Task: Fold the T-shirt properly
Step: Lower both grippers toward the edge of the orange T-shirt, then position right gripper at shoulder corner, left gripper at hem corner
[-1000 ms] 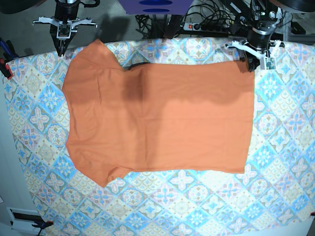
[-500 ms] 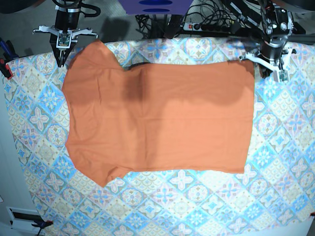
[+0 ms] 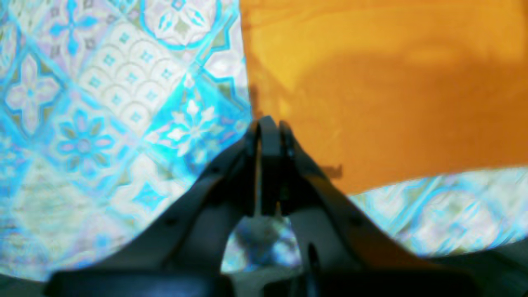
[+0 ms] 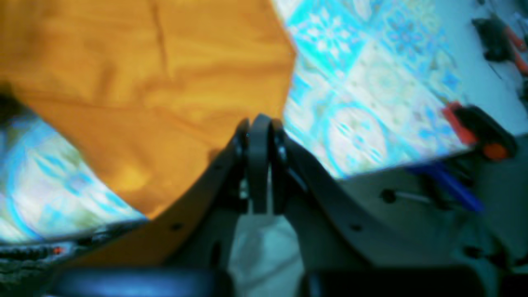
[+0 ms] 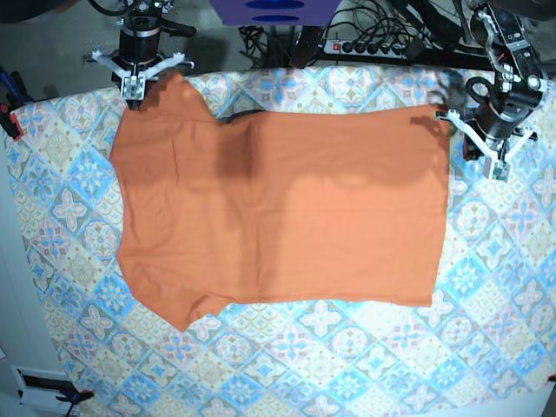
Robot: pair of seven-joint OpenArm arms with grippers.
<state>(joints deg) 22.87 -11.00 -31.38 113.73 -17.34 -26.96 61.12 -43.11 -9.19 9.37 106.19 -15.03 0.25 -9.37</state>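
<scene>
The orange T-shirt [image 5: 278,208] lies flat on the tile-patterned tablecloth [image 5: 347,356], sleeves to the left and hem to the right. My right gripper [image 5: 139,94] is at the far left by the upper sleeve tip. In the right wrist view it [image 4: 258,121] is shut, above the sleeve's edge [image 4: 144,82], and appears to hold no cloth. My left gripper [image 5: 476,143] is just right of the hem's far corner. In the left wrist view it [image 3: 268,123] is shut beside the hem edge [image 3: 392,82], with nothing seen between its fingers.
A power strip with cables [image 5: 365,43] and a blue object [image 5: 274,10] lie behind the table. A red-and-black clamp [image 5: 10,122] grips the table's left edge and also shows in the right wrist view [image 4: 478,128]. Bare tablecloth runs along the front and right.
The right arm has moved rightward to the upper sleeve tip. The left arm has moved right and toward the front, off the hem's far corner. The shirt has not moved.
</scene>
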